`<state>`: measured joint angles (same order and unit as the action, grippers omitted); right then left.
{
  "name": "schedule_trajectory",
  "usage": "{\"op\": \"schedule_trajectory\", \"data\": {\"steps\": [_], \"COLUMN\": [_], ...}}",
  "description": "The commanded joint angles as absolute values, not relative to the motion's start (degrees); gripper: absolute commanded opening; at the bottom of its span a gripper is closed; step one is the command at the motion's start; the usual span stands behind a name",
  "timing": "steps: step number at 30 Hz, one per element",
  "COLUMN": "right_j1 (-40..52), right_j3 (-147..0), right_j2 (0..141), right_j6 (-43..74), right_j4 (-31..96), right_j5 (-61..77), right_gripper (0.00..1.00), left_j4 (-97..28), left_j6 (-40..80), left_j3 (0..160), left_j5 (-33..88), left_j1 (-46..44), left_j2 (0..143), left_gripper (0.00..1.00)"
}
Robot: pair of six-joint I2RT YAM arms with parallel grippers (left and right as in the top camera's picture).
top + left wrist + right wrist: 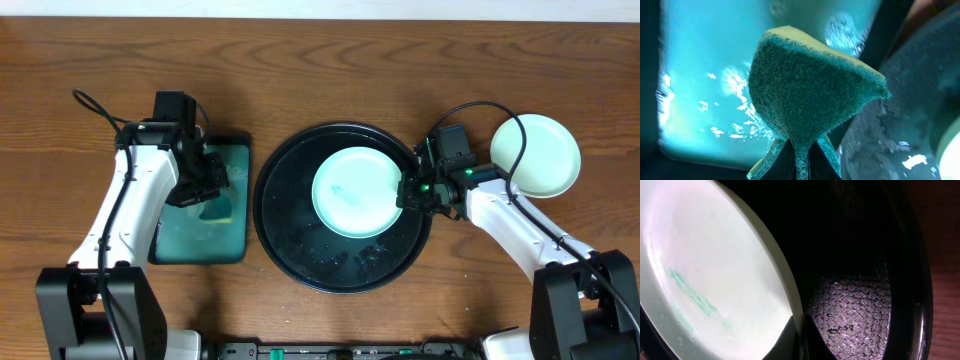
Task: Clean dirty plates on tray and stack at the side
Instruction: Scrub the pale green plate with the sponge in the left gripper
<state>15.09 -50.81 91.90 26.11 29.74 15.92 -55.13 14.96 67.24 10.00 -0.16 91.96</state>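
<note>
Left tool (800,159) pinches the sponge (805,90), ready to scrub. Right tool (406,190) clamps the plate (355,190) rim, likely steadying it for wiping.

— A kitchen?
— More a robotics lab bench: white jointed robot arms, the left arm (140,190) from seven o'clock, the right arm (500,215) from five, on a brown wood-grain counter (320,60).
— Washing-up gear?
— A glossy round black tray (290,240) at centre, and a rectangular black tray of teal water (215,245) at nine o'clock.
</note>
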Motion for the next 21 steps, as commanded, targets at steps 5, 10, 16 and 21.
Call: {"op": "schedule_trajectory", "data": {"steps": [5, 10, 16, 21], "right_j1": [16.2, 18.8, 23.9, 26.7], "right_j3": [-50.6, -50.6, -50.6, -50.6], "right_j2": [91.9, 92.0, 93.4, 99.1], "right_j6": [25.7, 28.0, 38.9, 41.8], "right_j4": [29.5, 29.1, 27.6, 24.6], "right_j5": [18.3, 18.5, 15.9, 15.3], "right_gripper": [0.02, 0.02, 0.02, 0.01], "left_j4": [-56.8, -55.7, -50.9, -49.6], "left_j6": [15.6, 16.5, 21.1, 21.8], "left_j3": [71.3, 71.9, 71.9, 71.9], "left_j5": [17.6, 17.5, 17.4, 17.3], "left_j1": [-3.0, -10.9, -19.6, -22.8], "left_j2": [91.2, 91.2, 91.2, 92.3], "left_gripper": [0.07, 0.07, 0.07, 0.07]}}
